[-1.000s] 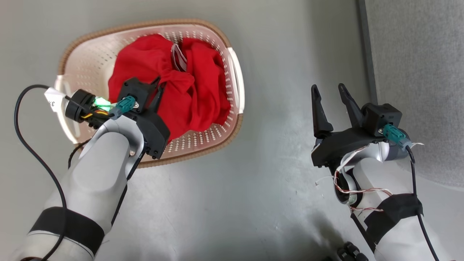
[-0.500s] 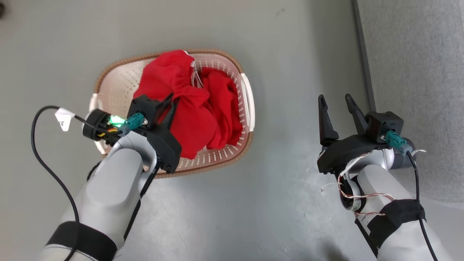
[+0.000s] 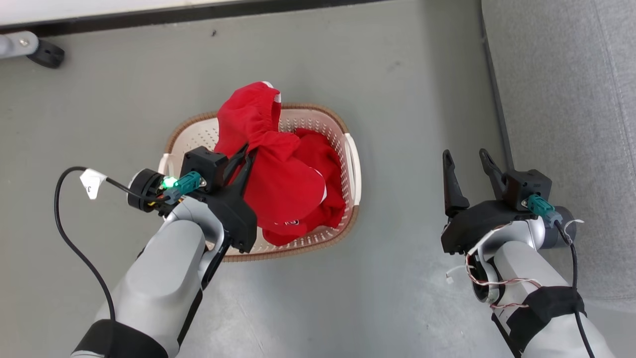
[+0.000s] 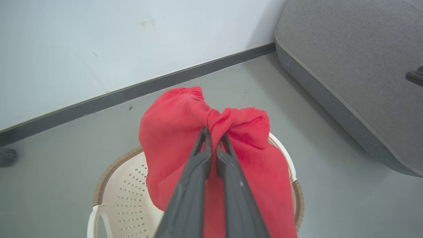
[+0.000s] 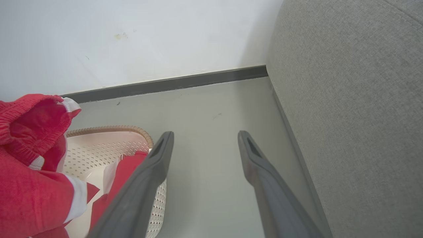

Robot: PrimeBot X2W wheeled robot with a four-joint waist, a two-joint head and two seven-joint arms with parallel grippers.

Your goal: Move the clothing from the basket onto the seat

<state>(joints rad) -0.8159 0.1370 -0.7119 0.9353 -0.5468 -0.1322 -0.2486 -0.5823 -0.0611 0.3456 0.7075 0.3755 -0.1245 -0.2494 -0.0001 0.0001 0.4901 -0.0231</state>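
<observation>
My left gripper (image 3: 246,151) (image 4: 213,132) is shut on a bunch of the red clothing (image 3: 278,184) (image 4: 172,138), which hangs lifted above the cream basket (image 3: 198,136) (image 4: 122,198) with its lower folds still inside. White trim shows on the clothing (image 5: 29,185) in the right wrist view, beside the basket (image 5: 109,148). My right gripper (image 3: 467,161) (image 5: 205,140) stands open over the bare floor, between the basket and the grey seat (image 3: 561,99) (image 4: 357,56) (image 5: 350,115), with nothing between its fingers.
A grey floor (image 3: 397,89) surrounds the basket. A white wall with a dark baseboard (image 3: 174,14) runs along the far side. A dark caster on a grey leg (image 3: 44,52) sits at the far left. The seat's edge runs close by my right arm.
The head view has shifted, bringing the wall and baseboard into view. My left gripper has raised the red clothing higher out of the basket. The right gripper stays open.
</observation>
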